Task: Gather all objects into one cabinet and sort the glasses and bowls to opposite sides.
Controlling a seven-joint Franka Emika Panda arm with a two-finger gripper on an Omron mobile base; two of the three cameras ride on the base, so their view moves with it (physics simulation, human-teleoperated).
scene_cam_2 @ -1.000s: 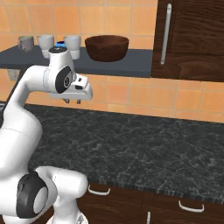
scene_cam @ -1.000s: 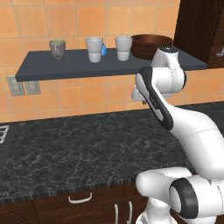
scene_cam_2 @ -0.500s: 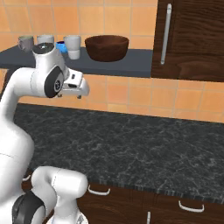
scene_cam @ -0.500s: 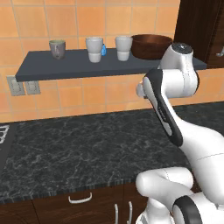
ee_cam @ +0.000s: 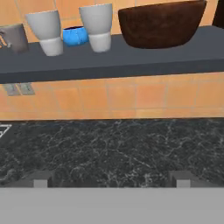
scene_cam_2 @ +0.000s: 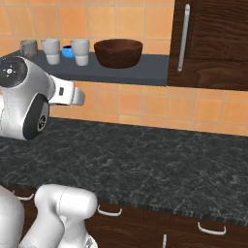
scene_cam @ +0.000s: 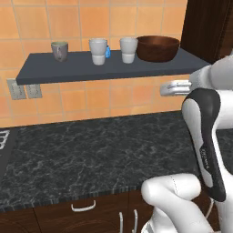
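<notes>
The counter (scene_cam: 91, 150) of dark speckled stone runs across the near part of the scene, in front of an orange tiled wall (scene_cam: 68, 18). A second ago the arm (scene_cam: 205, 136) stood more upright in both base views, with its hand under the right part of the shelf; now it has swung back toward the cameras and looms larger and lower, at the right in the left base view and at the left in the right base view.

The shelf (scene_cam: 68, 68) hangs on the wall above the counter, and a brown cabinet (scene_cam_2: 213, 43) with a white handle meets its right end. Nothing on the shelf has moved. The brown bowl (scene_cam: 157, 48) sits at its right end. Just left of it stands a white cup (scene_cam: 128, 49), then a second white cup (scene_cam: 98, 51), and the blue bowl (scene_cam_2: 68, 51) lies between and behind the two cups. The grey-green mug (scene_cam: 59, 50) stands well apart at the left.

In the hand view the gripper (ee_cam: 112, 183) has its two tips set far apart with nothing between them, aimed over the counter toward the shelf. A second ago they already stood apart.
</notes>
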